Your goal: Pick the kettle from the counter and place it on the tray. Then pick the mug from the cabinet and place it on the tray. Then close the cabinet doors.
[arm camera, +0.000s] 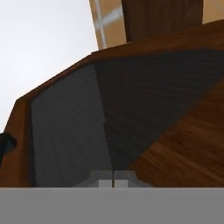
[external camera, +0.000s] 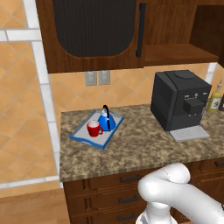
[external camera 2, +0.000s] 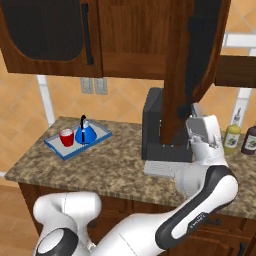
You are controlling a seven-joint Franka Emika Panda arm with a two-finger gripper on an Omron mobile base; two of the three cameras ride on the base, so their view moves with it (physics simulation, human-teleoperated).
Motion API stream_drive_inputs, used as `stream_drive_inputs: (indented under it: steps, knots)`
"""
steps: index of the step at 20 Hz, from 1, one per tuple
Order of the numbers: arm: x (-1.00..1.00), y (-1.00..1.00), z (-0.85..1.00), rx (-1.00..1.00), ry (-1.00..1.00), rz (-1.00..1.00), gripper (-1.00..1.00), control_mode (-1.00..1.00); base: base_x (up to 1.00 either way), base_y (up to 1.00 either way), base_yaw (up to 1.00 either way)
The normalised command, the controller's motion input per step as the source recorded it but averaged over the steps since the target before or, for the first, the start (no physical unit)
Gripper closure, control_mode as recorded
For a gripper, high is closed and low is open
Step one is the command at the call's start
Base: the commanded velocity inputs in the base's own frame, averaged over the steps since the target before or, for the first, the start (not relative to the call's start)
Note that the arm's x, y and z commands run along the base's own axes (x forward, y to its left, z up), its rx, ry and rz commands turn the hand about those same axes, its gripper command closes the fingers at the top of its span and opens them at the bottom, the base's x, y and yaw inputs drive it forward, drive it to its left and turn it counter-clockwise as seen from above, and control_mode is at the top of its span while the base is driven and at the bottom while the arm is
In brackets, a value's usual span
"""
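The white arm with dark joints (external camera 2: 200, 195) filled the bottom of the right base view, bending up from the lower left to the hand at centre right, close against the open dark wood cabinet door with its black ribbed panel (external camera 2: 192, 60). In the hand view the two-finger gripper (arm camera: 113, 181) sat at bottom centre with its jaws pressed together and nothing between them, facing that door's ribbed panel. The other dark wood door with a black bar handle (external camera: 92, 30) stood shut in the upper left of the left base view, and to its right the large dark brown wall cabinet (external camera: 179, 52) showed its wooden shelf. Lower down, the speckled brown-and-tan granite counter (external camera: 144, 148) crossed the middle of the frame. On it, left of centre, lay the flat grey tray with a raised blue rim (external camera: 83, 135). The small bright blue cone-shaped kettle with a black arched handle (external camera: 106, 120) stood on the tray's far half, and the small red mug with a white inside (external camera: 93, 128) stood on the tray just in front of it and to the left. A large black coffee machine (external camera: 179, 103) sat on the counter at centre right, well apart from the tray, with a yellowish bottle (external camera: 215, 98) at the right edge.
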Motion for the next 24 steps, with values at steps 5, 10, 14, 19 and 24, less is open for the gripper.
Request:
stream_drive_inputs:
  steps: [5,10,14,19,24]
  knots:
    - [-0.07,0.93,0.26,-0.14,0.0,0.0,1.0,-1.0,0.0,0.0,0.0]
    - [0.05,0.68,0.3,-0.05,0.12,0.0,1.0,-1.0,0.0,0.0,0.0]
    - [0.23,0.62,0.26,0.0,0.26,0.0,1.0,-1.0,0.0,0.0,0.0]
    - [0.42,0.62,0.09,-0.02,0.43,0.0,1.0,-1.0,0.0,0.0,0.0]
    - [0.67,0.68,0.0,-0.02,0.53,-0.1,1.0,-1.0,0.0,0.0,0.0]
